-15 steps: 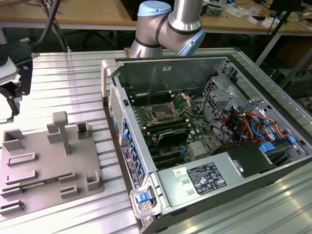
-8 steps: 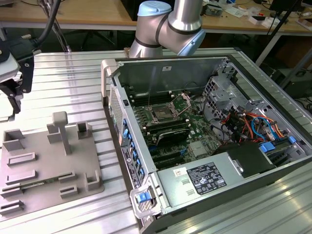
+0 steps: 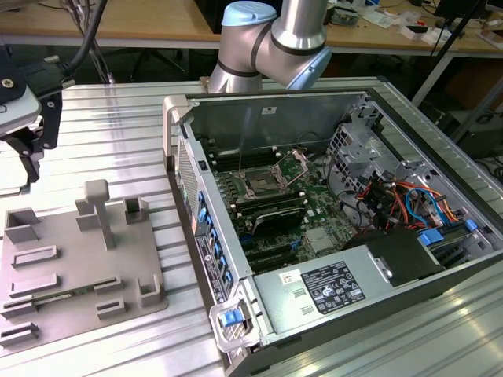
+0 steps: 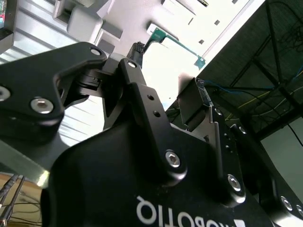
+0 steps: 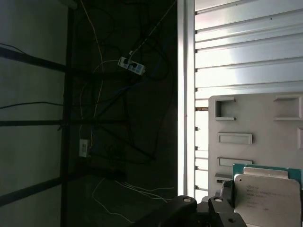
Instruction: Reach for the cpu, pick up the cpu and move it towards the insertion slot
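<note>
The cpu (image 5: 267, 198), a flat silvery square with a green edge, sits between the fingertips of my gripper (image 4: 168, 71). The gripper is shut on the cpu. In the second wrist view the cpu's green rim (image 4: 177, 43) spans from one black finger (image 4: 137, 51) to the other. In the exterior view my gripper (image 3: 35, 145) hangs at the far left, above the table and beyond the grey tray (image 3: 71, 271). The insertion slot (image 3: 259, 185), a square metal-framed socket with a dark centre, lies on the motherboard inside the open case, well to the exterior view's right of the gripper.
The open computer case has a tall near wall (image 3: 182, 149) between the tray and the motherboard. Upright grey blocks (image 3: 98, 208) stand on the tray (image 5: 255, 123). Coloured cables (image 3: 401, 204) crowd the case's right side. The ribbed metal table (image 3: 118, 133) ends at an edge (image 5: 185, 94).
</note>
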`<state>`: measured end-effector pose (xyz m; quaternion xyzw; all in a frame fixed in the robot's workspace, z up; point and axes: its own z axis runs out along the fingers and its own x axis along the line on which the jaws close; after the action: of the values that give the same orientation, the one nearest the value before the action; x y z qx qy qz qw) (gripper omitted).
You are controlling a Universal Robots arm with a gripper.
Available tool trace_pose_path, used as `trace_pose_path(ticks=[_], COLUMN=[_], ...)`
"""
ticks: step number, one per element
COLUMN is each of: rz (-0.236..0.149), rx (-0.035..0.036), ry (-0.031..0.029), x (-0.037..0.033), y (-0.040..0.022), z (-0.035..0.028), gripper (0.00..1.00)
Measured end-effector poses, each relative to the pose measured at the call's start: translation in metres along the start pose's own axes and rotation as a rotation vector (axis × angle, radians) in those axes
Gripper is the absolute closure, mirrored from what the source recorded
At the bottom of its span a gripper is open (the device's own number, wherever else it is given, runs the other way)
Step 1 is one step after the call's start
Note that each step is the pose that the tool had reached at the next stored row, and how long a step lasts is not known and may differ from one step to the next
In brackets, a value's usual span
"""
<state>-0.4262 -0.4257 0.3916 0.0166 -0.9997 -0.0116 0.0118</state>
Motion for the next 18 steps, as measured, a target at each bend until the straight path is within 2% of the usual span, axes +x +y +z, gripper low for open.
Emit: trace_pose_path(ticks=[6,18], rz=[0.0,0.0], rx=[0.0,0.0], ry=[0.0,-0.0001], x=[-0.0011,-0.012], y=[0.0,-0.0004], z=[-0.0001,-0.0003], gripper=[0.45,0.45])
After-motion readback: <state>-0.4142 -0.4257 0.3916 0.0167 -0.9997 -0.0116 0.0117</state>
